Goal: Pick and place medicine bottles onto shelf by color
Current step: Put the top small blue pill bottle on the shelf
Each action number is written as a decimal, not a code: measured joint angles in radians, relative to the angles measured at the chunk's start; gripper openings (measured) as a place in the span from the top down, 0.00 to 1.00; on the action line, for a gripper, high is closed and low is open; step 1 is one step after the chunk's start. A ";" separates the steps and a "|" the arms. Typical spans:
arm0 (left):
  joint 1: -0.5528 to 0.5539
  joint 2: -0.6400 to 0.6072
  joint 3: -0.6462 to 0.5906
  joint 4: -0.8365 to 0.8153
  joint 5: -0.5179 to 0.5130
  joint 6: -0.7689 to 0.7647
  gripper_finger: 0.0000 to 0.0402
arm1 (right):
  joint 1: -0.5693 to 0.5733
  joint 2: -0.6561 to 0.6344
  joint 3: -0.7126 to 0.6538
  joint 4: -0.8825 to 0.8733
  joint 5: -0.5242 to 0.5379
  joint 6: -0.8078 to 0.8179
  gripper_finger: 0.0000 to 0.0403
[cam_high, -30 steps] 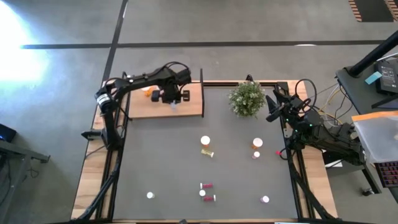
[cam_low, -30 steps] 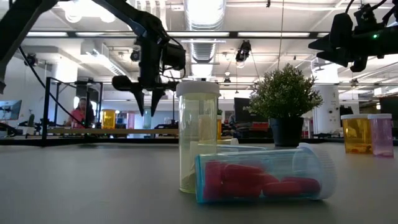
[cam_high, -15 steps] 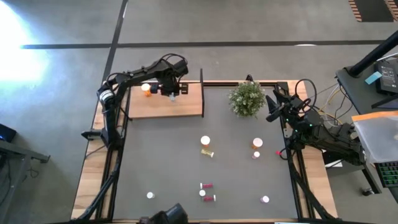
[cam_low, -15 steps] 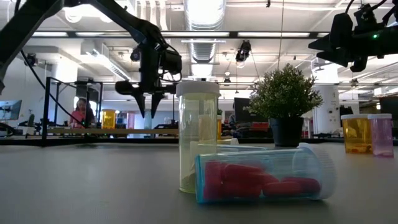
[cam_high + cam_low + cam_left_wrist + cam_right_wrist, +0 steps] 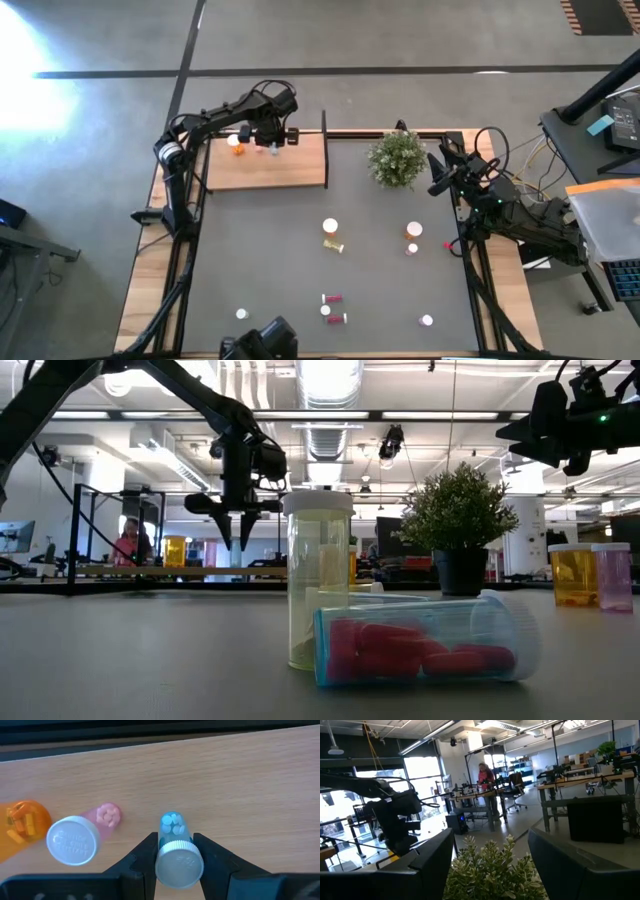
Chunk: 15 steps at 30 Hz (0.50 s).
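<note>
The left gripper (image 5: 175, 851) pinches a translucent pale blue bottle (image 5: 174, 831) (white ribbed cap) over the smooth wooden shelf (image 5: 300, 165), near its back edge beside a pink bottle (image 5: 104, 816). The right gripper (image 5: 438, 170) waits, fingers spread, beside the leafy potted plant (image 5: 397, 158).

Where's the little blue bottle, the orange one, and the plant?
Blue bottle (image 5: 174, 827): left wrist view, on its clear body above the white cap.
Orange bottle (image 5: 22, 825): left wrist view, on its orange side.
Plant (image 5: 397, 158): high view, on the middle of its leaves.
</note>
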 joint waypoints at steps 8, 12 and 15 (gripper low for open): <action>0.002 0.000 -0.001 0.009 -0.021 0.001 0.77 | 0.000 0.000 0.000 0.000 0.000 0.000 0.38; 0.002 0.000 -0.003 0.008 -0.015 0.001 0.75 | 0.000 0.000 0.000 0.000 0.000 0.000 0.38; 0.002 0.000 -0.003 0.009 -0.013 0.001 0.72 | 0.000 0.000 0.000 0.000 0.000 0.000 0.38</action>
